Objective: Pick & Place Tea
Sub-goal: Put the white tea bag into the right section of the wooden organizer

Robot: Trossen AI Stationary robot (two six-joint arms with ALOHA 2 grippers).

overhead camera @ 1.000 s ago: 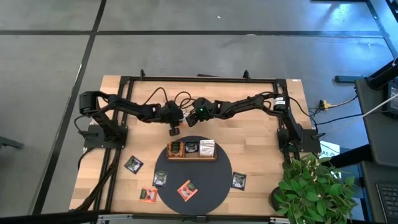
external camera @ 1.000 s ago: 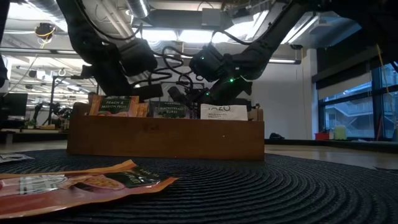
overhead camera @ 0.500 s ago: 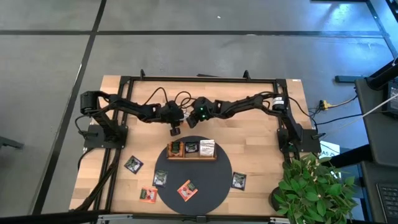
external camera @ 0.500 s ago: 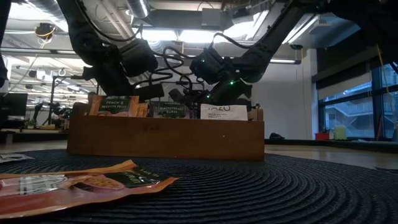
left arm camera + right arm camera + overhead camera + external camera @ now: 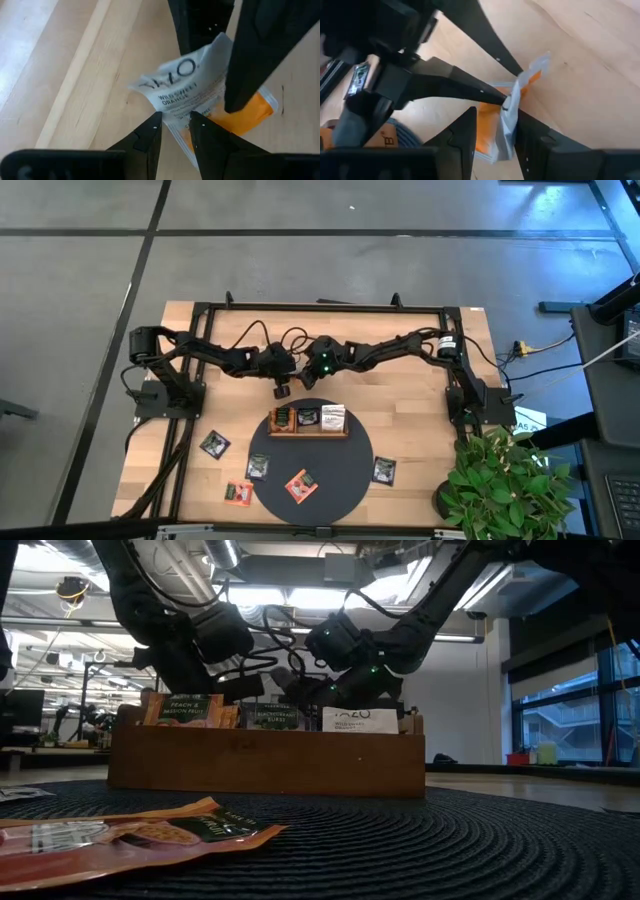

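Right end effector (image 5: pixel 495 120) closed in — still closing on white sachet left end effector (image 5: pixel 175 117) pinches; wrist cams only.

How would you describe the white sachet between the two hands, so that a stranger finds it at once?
Start at the wooden tray on the round mat, then look to the bare table behind it, where the two arms meet. There the left hand pinches one sachet and the right hand is closing on it. It is white with an orange end, and it alone is off the table.
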